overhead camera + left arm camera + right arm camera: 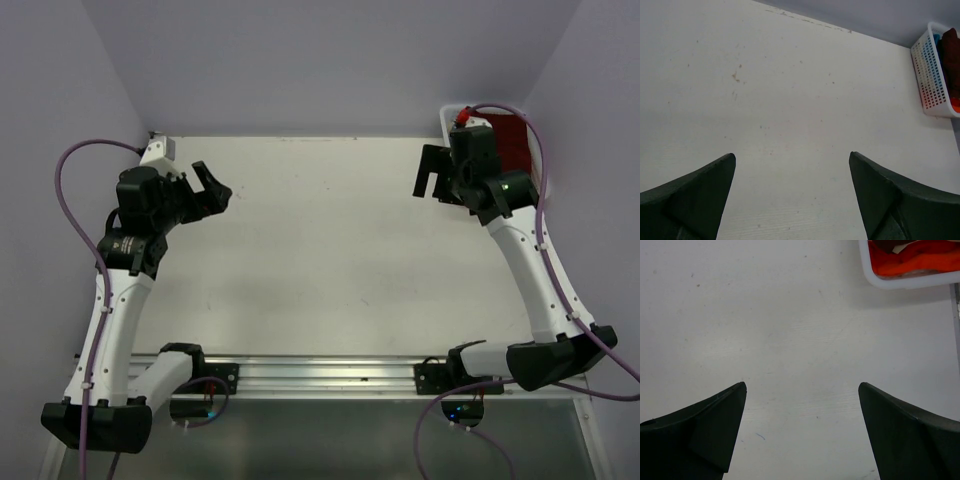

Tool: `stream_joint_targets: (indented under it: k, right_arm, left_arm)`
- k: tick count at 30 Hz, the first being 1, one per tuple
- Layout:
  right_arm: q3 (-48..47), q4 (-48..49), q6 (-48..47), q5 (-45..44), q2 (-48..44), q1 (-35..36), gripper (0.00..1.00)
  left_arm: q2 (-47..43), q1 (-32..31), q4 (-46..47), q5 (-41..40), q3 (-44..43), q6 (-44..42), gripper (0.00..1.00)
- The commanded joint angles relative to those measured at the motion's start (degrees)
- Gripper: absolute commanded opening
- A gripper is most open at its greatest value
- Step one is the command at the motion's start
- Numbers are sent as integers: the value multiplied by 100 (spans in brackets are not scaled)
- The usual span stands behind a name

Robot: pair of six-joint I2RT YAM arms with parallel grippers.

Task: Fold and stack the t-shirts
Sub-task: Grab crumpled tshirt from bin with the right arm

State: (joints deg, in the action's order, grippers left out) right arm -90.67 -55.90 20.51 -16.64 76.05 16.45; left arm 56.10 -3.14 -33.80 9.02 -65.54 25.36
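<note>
T-shirts in white basket (932,75) at desk (320,250) far-R corner, maroon t-shirt (505,140) on top, orange-red t-shirt (920,260) alongside; left gripper (791,155) & right gripper (802,385) fingers wide apart, holding nothing; cloth prob. light, limp → pinch a raised maroon fold.

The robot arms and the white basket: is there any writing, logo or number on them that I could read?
Nothing here can be read.
On the left arm: a small white mark on the black joint, too small and blurred to read.
On the white basket: no writing shows.
On the table: only specks and scratches, no text.
</note>
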Motion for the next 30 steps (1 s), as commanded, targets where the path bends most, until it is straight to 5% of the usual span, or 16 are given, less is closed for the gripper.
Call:
stream_joint_targets:
  k: [1, 7, 14, 23, 30]
  right_arm:
    - [-12, 123, -100, -93, -134, -1, 99]
    - [453, 561, -109, -488, -179, -1, 99]
    - [-871, 704, -127, -1868, 1884, -212, 99]
    - [-5493, -870, 752, -481, 5507, -1784, 99]
    - [-4556, 61, 875, 213, 5525, -2514, 99]
  left_arm:
    - [-178, -20, 365, 311, 120, -225, 100]
    - [-222, -20, 489, 610, 173, -269, 100]
    - [-248, -20, 366, 567, 94, -286, 100]
    - [-740, -20, -117, 417, 41, -471, 100]
    - [-1171, -20, -215, 258, 304, -515, 100]
